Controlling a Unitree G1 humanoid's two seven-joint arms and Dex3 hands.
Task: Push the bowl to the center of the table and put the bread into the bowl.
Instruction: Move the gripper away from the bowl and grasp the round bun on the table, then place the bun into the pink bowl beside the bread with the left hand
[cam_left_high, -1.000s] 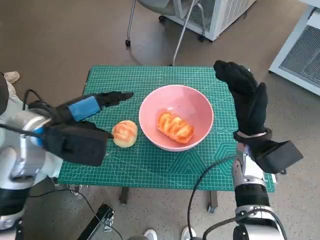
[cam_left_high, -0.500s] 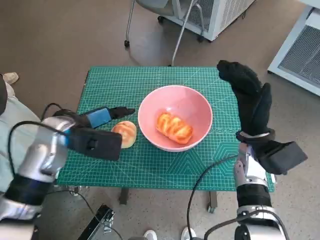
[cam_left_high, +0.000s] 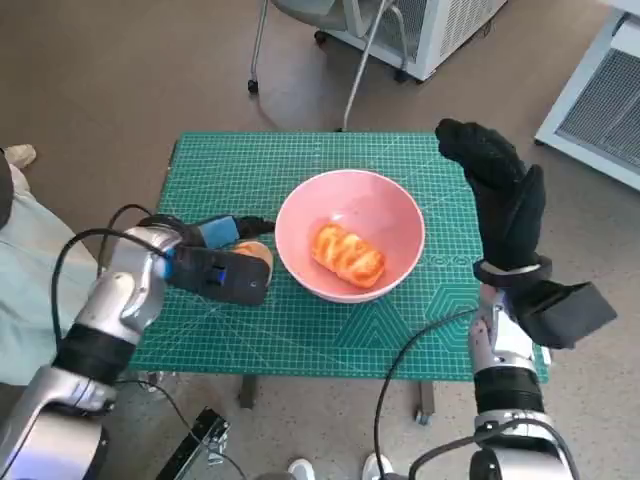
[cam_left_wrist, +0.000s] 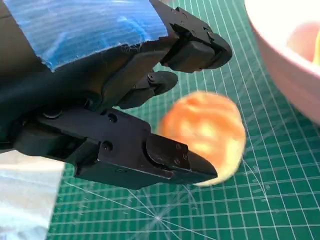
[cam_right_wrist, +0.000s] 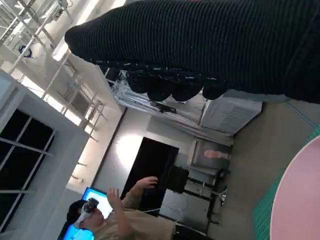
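A pink bowl (cam_left_high: 350, 212) stands near the middle of the green mat (cam_left_high: 300, 330), with one orange bread roll (cam_left_high: 349, 254) inside it. A second round bread roll (cam_left_high: 258, 254) lies on the mat just left of the bowl. My left hand (cam_left_high: 222, 262) is low over that roll, fingers apart on either side of the roll (cam_left_wrist: 205, 132) without closing on it. My right hand (cam_left_high: 500, 195) is raised upright beside the bowl's right side, fingers together, holding nothing. The bowl's rim (cam_left_wrist: 285, 65) shows close by in the left wrist view.
A chair base (cam_left_high: 330, 40) and a white cabinet (cam_left_high: 440, 25) stand on the floor beyond the table. Another white unit (cam_left_high: 600, 90) is at the far right. A person (cam_right_wrist: 115, 220) with a raised hand shows in the right wrist view.
My left hand has swung in and down from the mat's left side until it covers the round roll. The right hand and the bowl have hardly moved.
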